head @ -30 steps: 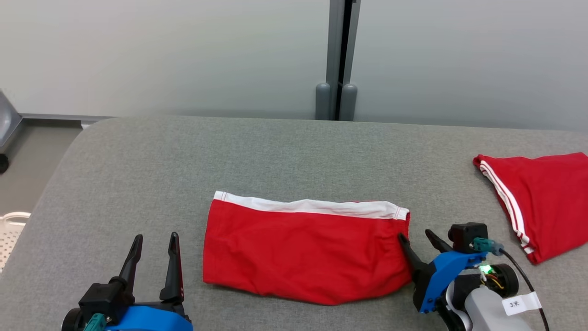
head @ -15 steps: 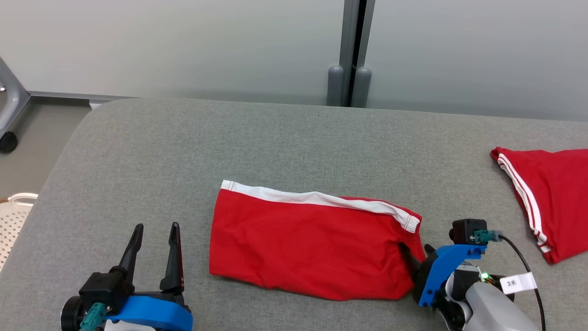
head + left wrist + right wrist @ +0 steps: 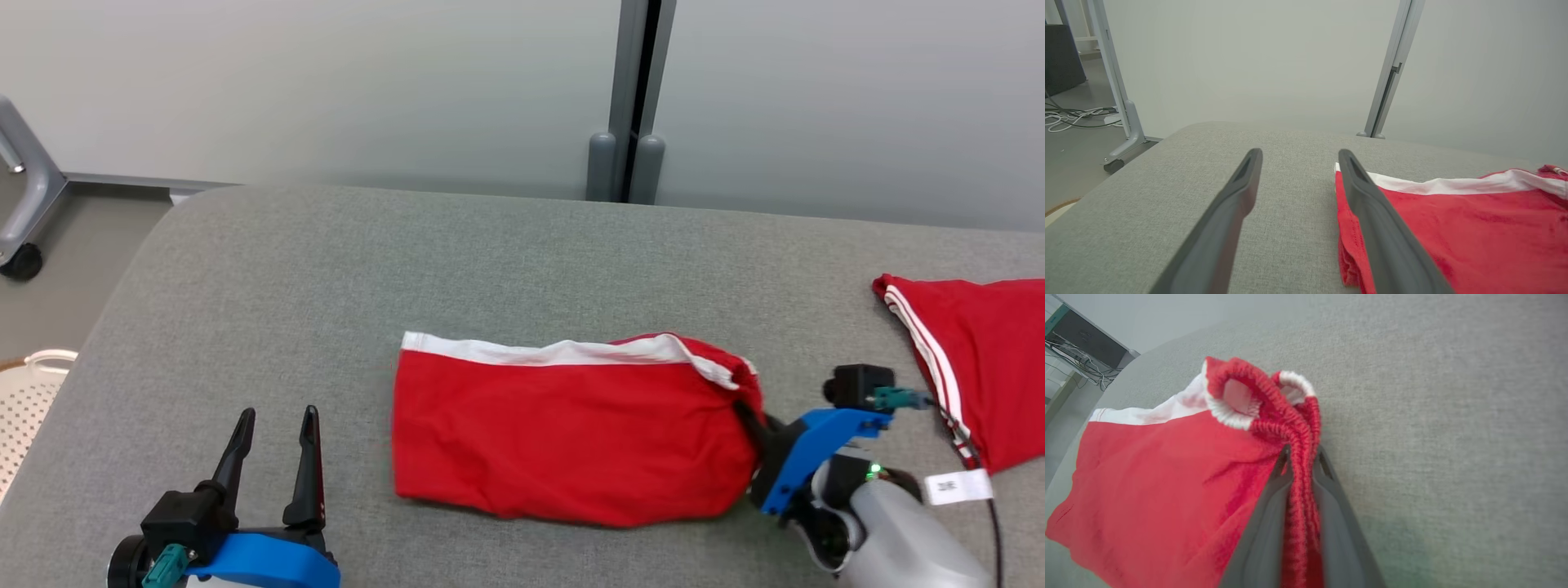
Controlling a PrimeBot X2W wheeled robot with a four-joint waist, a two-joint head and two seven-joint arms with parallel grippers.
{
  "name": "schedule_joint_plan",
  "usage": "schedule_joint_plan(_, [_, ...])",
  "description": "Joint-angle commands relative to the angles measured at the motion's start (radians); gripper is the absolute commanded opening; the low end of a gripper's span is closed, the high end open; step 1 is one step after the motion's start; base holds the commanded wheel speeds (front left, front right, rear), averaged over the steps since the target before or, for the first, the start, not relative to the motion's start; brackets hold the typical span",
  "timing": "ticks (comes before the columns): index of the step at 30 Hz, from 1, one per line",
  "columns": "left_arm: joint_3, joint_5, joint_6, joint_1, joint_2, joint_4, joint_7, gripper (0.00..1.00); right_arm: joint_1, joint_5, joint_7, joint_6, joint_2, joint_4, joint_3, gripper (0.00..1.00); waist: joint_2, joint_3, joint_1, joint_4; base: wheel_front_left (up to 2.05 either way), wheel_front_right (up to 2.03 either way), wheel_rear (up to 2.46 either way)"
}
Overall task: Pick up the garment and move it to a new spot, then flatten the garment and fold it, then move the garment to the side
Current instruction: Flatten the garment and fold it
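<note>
Since a second ago, the right end of the red garment (image 3: 563,433) has gone from lying flat to being bunched and raised. The right gripper (image 3: 753,415), whose fingers then stood apart just beside that edge, is now clamped on it. The head camera has also shifted, so the whole scene sits a little differently.

The garment lies near the middle of the grey table (image 3: 490,261), closer to the robot's edge. Its white waistband (image 3: 555,353) runs along the far side. The left part rests flat, and the right end is gathered into a ridge that rises off the table.

In the right wrist view the right gripper (image 3: 1300,453) has its two fingers pressed together on a thick fold of red hem. The waistband curls over in a loop just beyond the fingertips, and the rest of the garment (image 3: 1147,486) spreads away to that view's left.

The left gripper (image 3: 277,415) sits at the lower left, apart from the cloth, its fingers parted and holding nothing. In the left wrist view the left gripper (image 3: 1300,153) hovers low over the table, and the garment (image 3: 1474,228) begins just past one finger (image 3: 1372,204).

A second red garment (image 3: 980,359) with white stripes lies at the table's right edge, well apart from the first. Beyond the table stand pale wall panels (image 3: 326,82) joined by a grey post (image 3: 633,98).
</note>
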Motion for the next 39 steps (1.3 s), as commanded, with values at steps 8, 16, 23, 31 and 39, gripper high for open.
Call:
schedule_joint_plan(8, [-0.006,-0.003,-0.002,0.017,-0.003,0.009,-0.004,1.00,0.062,0.134,0.045,0.000,-0.144,-0.115,0.011,0.00,-0.0001,-0.021,-0.0001,-0.036,0.00,0.00,0.00])
schedule_joint_plan(16, [-0.031,-0.011,-0.002,0.004,0.003,0.025,-0.004,1.00,0.104,0.417,0.177,0.000,-0.094,-0.294,-0.044,0.00,-0.0001,-0.016,-0.0001,-0.046,0.00,0.00,0.00])
schedule_joint_plan(23, [-0.054,-0.016,-0.002,-0.014,0.000,0.036,-0.004,1.00,0.122,0.645,0.263,0.000,0.013,-0.395,-0.081,0.00,-0.0001,0.003,-0.0001,-0.006,0.00,0.00,0.00])
schedule_joint_plan(31, [-0.079,-0.027,-0.002,-0.040,-0.007,0.052,-0.004,1.00,0.045,0.776,0.245,0.000,0.058,-0.301,-0.051,0.00,-0.0001,0.034,-0.0001,0.076,0.00,0.00,0.00])
schedule_joint_plan(39, [-0.090,-0.033,-0.002,-0.057,-0.013,0.062,-0.004,1.00,-0.037,0.872,0.146,0.000,0.057,-0.189,0.079,0.00,-0.0001,0.058,-0.0001,0.156,0.00,0.00,0.00])
